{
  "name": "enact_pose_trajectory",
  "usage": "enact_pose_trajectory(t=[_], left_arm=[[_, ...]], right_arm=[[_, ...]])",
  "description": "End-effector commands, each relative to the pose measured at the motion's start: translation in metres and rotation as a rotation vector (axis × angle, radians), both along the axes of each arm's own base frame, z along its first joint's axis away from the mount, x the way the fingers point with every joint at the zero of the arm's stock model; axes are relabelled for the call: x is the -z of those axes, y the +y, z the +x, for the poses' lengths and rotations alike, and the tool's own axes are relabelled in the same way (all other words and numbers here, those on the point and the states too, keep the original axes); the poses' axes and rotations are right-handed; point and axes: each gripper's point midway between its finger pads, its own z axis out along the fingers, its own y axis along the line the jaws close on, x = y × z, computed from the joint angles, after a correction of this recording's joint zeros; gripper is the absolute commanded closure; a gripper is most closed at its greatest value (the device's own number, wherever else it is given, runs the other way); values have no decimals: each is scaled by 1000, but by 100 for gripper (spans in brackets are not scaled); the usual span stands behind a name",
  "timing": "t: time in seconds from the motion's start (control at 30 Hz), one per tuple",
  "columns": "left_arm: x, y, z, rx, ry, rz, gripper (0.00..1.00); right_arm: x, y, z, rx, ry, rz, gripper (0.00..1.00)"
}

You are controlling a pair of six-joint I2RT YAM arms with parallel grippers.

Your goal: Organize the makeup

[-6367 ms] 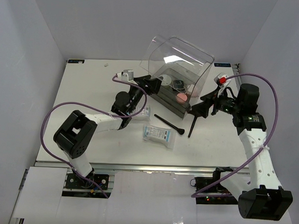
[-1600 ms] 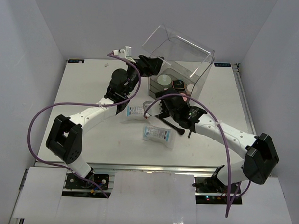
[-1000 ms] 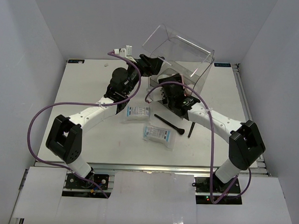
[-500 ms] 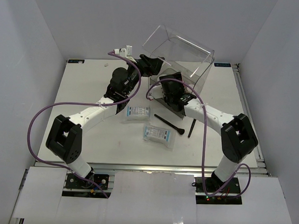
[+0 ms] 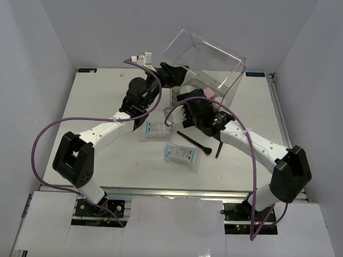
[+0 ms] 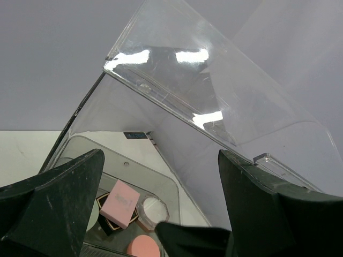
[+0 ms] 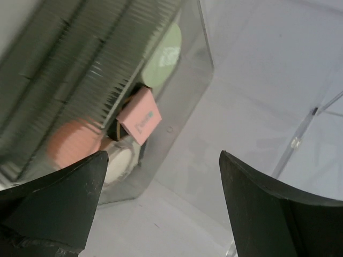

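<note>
The clear box (image 5: 234,85) stands at the back with its lid (image 5: 211,54) tipped up. My left gripper (image 5: 176,77) is open at the lid's front edge, jaws wide under the lid (image 6: 177,80). My right gripper (image 5: 190,106) is open just in front of the box, with nothing between its fingers. In the box's top tray lie a pink square puff (image 7: 139,119), a pink round puff (image 7: 72,143) and a white round pad (image 7: 120,158). Two white-blue sachets (image 5: 159,128) (image 5: 181,154) and two black brushes (image 5: 194,142) (image 5: 220,147) lie on the table.
The box has grey drawers (image 7: 69,69) below its tray, and a pale green pad (image 7: 162,56) sits at the tray's far end. Purple cables (image 5: 47,141) loop off both arms. White walls close in the table at left, back and right.
My right gripper reached the box's tray, opened wider and has drawn back a little; the pink square puff now lies in the tray. The left arm has risen.
</note>
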Motion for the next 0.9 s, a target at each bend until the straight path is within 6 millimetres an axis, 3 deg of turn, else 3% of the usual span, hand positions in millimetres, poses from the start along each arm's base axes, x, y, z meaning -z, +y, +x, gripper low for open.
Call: enact_pose_trajectory(t=[0.0,0.2,0.27,0.53,0.67,0.7,0.8,0.87], left_arm=[[-52,13,-16,-1,-93,-58,2],[-41,14,-17,-5,-75,-50,2],[-37,15,-17,-4,-71,-50,2],[-12,15,-16,-6,-30,-36,2],[9,16,-19,-5,5,-29,2],[22,17,-20,-5,27,-22,2],[50,21,-23,-11,75,-13,2],[61,23,-24,-17,92,-10,2]], right_arm=[[10,22,-74,-270,251,163,8],[-1,9,-123,-306,330,371,4],[-1,1,-133,-288,354,400,3],[-36,-17,-172,-316,465,580,2],[-32,-23,-186,-337,516,576,2],[-34,-24,-193,-360,536,580,2],[-46,-26,-215,-425,599,608,3],[-60,-28,-216,-429,584,638,3]])
